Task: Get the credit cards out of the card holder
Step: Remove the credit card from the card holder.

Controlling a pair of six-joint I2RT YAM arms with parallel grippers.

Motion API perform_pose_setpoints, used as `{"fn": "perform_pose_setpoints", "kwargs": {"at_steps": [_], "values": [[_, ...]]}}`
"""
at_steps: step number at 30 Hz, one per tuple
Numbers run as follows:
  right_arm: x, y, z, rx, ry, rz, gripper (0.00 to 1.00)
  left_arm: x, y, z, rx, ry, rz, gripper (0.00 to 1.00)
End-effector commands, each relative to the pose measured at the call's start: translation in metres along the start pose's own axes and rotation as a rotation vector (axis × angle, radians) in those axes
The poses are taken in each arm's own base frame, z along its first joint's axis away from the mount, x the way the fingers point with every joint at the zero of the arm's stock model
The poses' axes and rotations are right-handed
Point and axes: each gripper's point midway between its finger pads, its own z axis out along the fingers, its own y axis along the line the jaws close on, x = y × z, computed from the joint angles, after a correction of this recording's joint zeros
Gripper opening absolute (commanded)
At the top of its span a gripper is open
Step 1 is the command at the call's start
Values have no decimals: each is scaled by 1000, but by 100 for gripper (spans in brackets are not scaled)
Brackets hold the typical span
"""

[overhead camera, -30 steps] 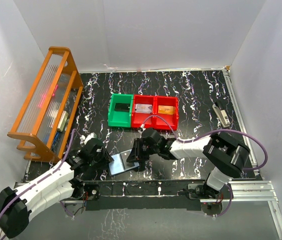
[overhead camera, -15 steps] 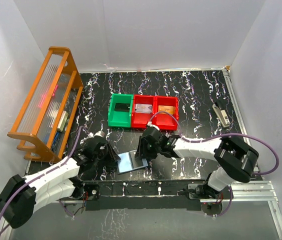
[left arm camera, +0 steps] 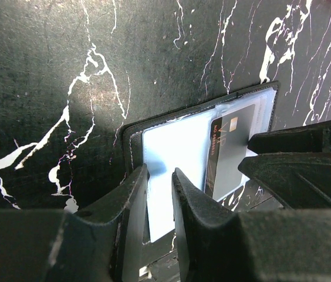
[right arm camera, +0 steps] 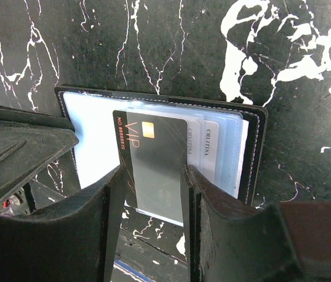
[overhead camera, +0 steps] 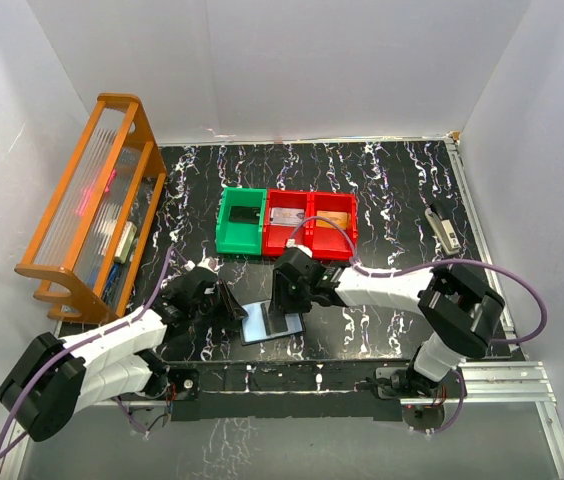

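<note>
Open flat on black, white-veined marble (overhead camera: 392, 180), nearer the arm bases than the green plastic bin (overhead camera: 223, 225): dark stitched card holder (overhead camera: 270, 320), glossy light-blue panels. Poking out of clear sleeves, thin black card (right arm camera: 151, 147). Right gripper (right arm camera: 154, 171) astride it, left gripper (left arm camera: 158, 176) narrowly astride the bare panel. Left not clenched, open; right clenched or slack, impossible to tell.

- The left arm (overhead camera: 112, 352) is stretched low toward the centre, and the left end effector (left arm camera: 159, 171) is pointed down with its fingers held narrowly apart.
- The right arm (overhead camera: 382, 288) is reached leftward, and the right end effector (right arm camera: 154, 171) is angled down with its fingers set wider.
</note>
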Motion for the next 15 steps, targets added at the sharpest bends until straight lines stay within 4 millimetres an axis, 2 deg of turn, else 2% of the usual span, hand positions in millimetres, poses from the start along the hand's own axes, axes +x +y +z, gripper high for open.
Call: {"fn": "perform_pose_setpoints", "kwargs": {"at_steps": [1,2,4,6,10,13,14,15], "values": [[-5,-5,3,76,-18,0,40,11,10,0,-25,42,10,22],[-4,-11,1,87,-25,6,40,11,9,0,-24,44,12,22],[-6,-9,-4,44,-63,27,41,10,8,-1,-19,42,17,22],[-2,-1,-4,-30,-60,43,42,9,6,-3,-14,37,26,23],[19,20,6,-193,40,83,39,5,-2,-5,16,25,38,24],[23,15,13,-194,35,138,38,5,-2,-5,5,39,46,25],[24,7,15,-170,28,157,38,5,-1,-5,-8,40,50,27],[23,1,16,-147,14,167,38,2,0,-7,-21,31,54,34]]}}
